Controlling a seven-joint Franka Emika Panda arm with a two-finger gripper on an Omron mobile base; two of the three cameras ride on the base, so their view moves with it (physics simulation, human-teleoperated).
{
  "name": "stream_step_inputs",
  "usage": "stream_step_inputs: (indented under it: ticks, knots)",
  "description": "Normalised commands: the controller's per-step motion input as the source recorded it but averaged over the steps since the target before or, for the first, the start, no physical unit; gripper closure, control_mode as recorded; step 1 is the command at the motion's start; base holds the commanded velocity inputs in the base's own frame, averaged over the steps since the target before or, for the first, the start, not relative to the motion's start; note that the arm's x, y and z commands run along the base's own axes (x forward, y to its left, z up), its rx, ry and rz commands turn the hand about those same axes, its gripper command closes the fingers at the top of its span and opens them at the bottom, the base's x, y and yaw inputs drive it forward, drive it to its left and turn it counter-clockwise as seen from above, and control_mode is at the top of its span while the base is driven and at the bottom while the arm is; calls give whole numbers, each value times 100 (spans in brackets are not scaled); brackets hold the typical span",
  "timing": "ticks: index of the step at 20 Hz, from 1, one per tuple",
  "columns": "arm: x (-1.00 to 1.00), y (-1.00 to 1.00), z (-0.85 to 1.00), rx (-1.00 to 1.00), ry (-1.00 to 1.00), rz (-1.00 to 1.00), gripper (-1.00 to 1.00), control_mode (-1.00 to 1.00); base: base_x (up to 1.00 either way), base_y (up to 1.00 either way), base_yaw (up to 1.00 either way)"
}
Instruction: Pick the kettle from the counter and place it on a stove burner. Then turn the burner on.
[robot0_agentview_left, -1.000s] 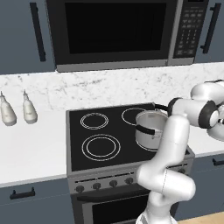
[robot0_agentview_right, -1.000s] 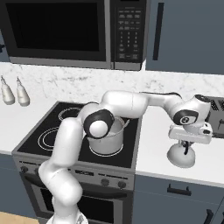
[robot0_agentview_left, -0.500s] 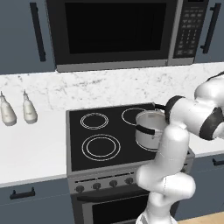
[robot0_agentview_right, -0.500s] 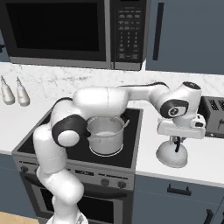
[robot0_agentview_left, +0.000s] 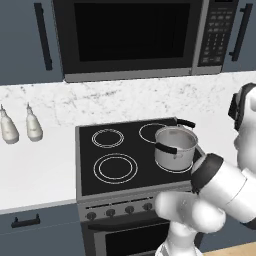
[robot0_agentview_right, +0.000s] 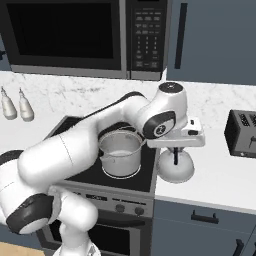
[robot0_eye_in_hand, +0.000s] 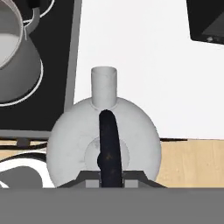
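Observation:
The small silvery-white kettle (robot0_agentview_right: 175, 168) hangs by its dark arched handle (robot0_eye_in_hand: 108, 140) from my gripper (robot0_agentview_right: 176, 152), which is shut on that handle. It hovers over the front edge of the white counter (robot0_agentview_right: 220, 172), just right of the cooktop. In the hand view the kettle (robot0_eye_in_hand: 70, 144) is seen from above, spout pointing away, with my gripper (robot0_eye_in_hand: 109, 177) clamped on the handle. The large ringed stove burner (robot0_agentview_left: 116, 168) lies bare at the cooktop's front left.
A steel pot (robot0_agentview_left: 175, 148) with black handles stands on the front right burner, close to the kettle's left (robot0_agentview_right: 120, 152). Two white bottles (robot0_agentview_left: 20, 127) stand on the left counter. A dark toaster (robot0_agentview_right: 244, 133) sits at the right. Stove knobs (robot0_agentview_left: 120, 211) line the front panel.
My gripper has carried the kettle leftward along the counter, away from the toaster and toward the stove. The arm has swung across in front of the cooktop.

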Motion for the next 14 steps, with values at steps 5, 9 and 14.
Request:
stream_step_inputs:
  ticks: [5,9,14]
  knots:
    - [-25,93,28,-4,-35,1,100,-100,0,0,0]
    - [-33,64,49,0,-24,8,100,-100,0,0,0]
    - [-24,56,96,0,-3,4,100,-100,0,0,0]
